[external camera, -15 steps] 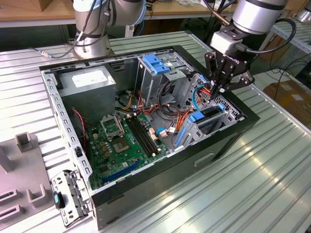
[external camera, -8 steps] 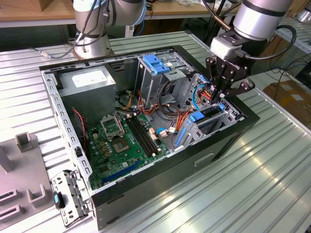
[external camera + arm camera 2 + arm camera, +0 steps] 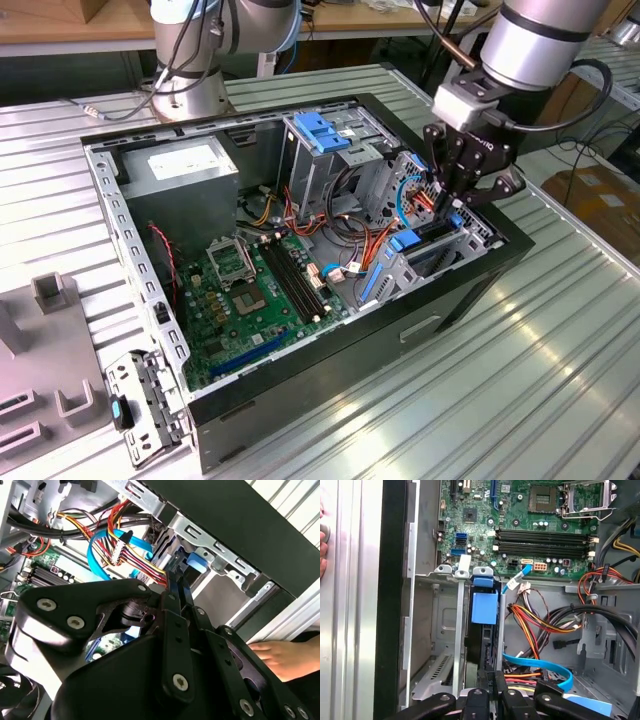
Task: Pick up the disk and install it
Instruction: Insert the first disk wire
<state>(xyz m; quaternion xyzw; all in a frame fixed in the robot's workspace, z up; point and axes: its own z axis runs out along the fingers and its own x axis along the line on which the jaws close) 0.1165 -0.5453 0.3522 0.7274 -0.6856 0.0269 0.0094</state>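
Motherboard (image 3: pixel 250 290) at left of open case (image 3: pixel 330 350), untouched | disk (image 3: pixel 484 611) standing on edge in the drive bay (image 3: pixel 440 250), right side | claw (image 3: pixel 447 200) narrow, gripping disk | step: installing; next needs straight seating push.

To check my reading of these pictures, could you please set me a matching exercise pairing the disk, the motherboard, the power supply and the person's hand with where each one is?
Things:
1 the disk
2 the motherboard
3 the power supply
4 the hand

Places:
A flat on the case floor
B outside the case's black wall
C on edge in a cage slot, by the tool
D in the case corner nearest the arm's base

Pairs: 1-C, 2-A, 3-D, 4-B
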